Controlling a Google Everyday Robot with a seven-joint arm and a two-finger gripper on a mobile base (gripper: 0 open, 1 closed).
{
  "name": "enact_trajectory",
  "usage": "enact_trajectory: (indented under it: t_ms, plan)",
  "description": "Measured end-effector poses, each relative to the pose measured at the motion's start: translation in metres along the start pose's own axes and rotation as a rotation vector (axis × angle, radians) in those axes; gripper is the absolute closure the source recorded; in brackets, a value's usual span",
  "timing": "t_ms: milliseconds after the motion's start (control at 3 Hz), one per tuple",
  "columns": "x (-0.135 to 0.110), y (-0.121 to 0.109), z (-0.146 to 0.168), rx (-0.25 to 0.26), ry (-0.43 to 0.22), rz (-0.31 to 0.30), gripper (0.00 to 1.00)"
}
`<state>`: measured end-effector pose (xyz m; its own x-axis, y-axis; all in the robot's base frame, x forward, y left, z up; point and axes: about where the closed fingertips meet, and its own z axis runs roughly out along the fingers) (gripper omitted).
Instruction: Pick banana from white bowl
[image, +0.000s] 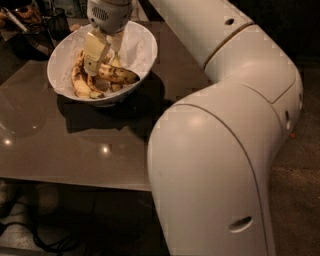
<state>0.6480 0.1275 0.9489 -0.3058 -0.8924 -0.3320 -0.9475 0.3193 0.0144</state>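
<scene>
Reaching down into the white bowl at the upper left of the frame, your gripper hangs from the arm that fills the right half of the shot. The fingers stand apart with a gap between them, nothing clamped as far as I can see. The banana, the spotted one, lies across the middle of the bowl, long axis running left to right with a slight drop toward the right rim. Its left end sits right under the gripper; most of its length sticks out to the right of the fingers. So you are over the end, not the middle. My call: you are at the descend-and-close step, grasp not yet made. The finger gap looks set roughly across the banana, which is what you want, but shifting slightly right would give a safer hold. Watch the streaked banana curving along the left wall, just beside the left finger; it could get pinched too. The bowl rests on the dark table.
</scene>
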Motion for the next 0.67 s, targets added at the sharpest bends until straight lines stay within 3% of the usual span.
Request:
enact_trajectory:
  t_ms: [667]
  plan:
    - [-0.003,-0.015,0.029,-0.03,0.03,0.034,0.3]
